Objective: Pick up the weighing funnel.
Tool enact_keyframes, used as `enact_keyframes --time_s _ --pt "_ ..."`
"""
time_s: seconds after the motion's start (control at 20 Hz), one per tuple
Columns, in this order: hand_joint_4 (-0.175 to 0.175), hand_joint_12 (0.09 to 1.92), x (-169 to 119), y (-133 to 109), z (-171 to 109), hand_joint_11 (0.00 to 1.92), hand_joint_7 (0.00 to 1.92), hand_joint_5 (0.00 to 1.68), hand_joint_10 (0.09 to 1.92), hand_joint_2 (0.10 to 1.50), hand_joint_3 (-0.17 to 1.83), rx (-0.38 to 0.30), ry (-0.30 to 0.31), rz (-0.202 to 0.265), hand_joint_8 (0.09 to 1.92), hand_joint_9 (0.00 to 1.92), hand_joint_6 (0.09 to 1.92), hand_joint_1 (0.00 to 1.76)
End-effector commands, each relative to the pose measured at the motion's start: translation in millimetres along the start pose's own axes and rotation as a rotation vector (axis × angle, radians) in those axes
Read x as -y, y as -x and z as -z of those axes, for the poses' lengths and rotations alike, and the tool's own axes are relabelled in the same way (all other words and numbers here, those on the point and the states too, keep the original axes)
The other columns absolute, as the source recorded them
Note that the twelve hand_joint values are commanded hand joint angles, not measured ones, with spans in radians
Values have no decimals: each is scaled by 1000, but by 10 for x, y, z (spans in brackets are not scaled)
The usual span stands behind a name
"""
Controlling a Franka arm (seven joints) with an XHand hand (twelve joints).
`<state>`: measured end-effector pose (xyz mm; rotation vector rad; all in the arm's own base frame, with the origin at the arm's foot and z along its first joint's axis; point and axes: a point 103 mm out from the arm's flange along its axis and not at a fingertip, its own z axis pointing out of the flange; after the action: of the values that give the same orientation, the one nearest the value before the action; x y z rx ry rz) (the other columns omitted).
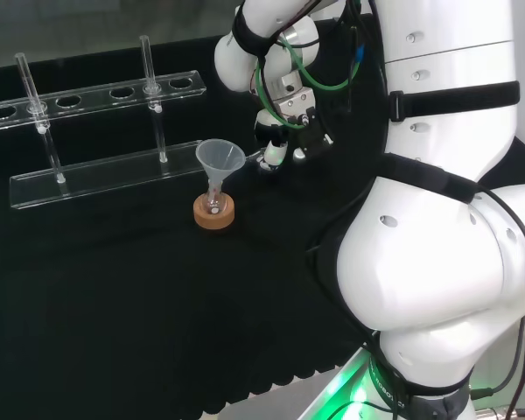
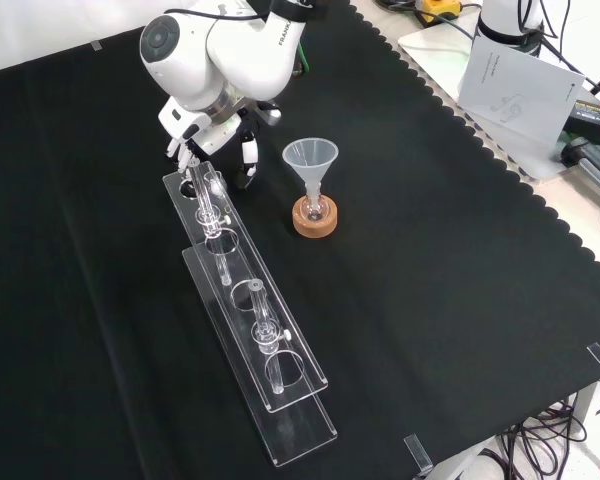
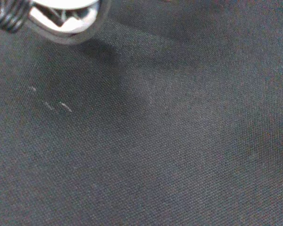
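Weighing funnel [image 1: 255, 158]: not clearly made out; in the head view a thin pale glint lies low over the cloth between the big funnel's rim and the tip of the hand, and it may be this piece; whether it touches the hand cannot be told.

In the front view, nearest the bench's near edge, a clear plastic rack [image 2: 255, 330] with two tiers runs lengthwise from that edge toward the middle of the bench; round holes pierce its upper tier and two clear upright rods join the tiers; black cloth [image 2: 430, 300] with a scalloped hem covers the bench.

Farther in, at about the middle of the bench, just right of the rack's far end, a cork ring [image 2: 314, 217] holds a small flask; the funnel [image 2: 310, 158], cone-shaped and clear, stands upright in it, mouth up.

Beyond that, the hand [image 2: 215, 135] hangs low over the cloth at the rack's far end, left of the funnel and near it; whether it is clenched, released or grasping anything cannot be told.

Behind the hand the white arm [image 2: 220, 45] reaches in from the bench's far edge.

The wrist view looks at bare cloth close up, with a blurred white part of the hand at one corner.
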<state>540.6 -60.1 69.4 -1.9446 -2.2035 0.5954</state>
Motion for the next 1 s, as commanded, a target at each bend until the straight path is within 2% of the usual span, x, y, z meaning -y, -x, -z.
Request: enact_keyframes --time_s 0.05,0.45,0.9,0.95,1.0 --pt "5 1316 -8 -5 -7 443 540 703 496 629 572 -1 1 -3 659 751 624 896" --pt "33 1311 -55 8 -21 449 547 856 500 640 578 -25 -13 -6 662 760 696 894" --pt "36 1305 -38 9 -59 464 555 888 501 643 585 -25 -18 -5 664 772 714 896" --pt "42 1304 -31 12 -50 466 556 904 501 644 586 -27 -5 -7 664 773 719 896" --pt "91 1302 15 37 55 473 568 982 502 722 510 -32 9 -6 666 785 760 955"
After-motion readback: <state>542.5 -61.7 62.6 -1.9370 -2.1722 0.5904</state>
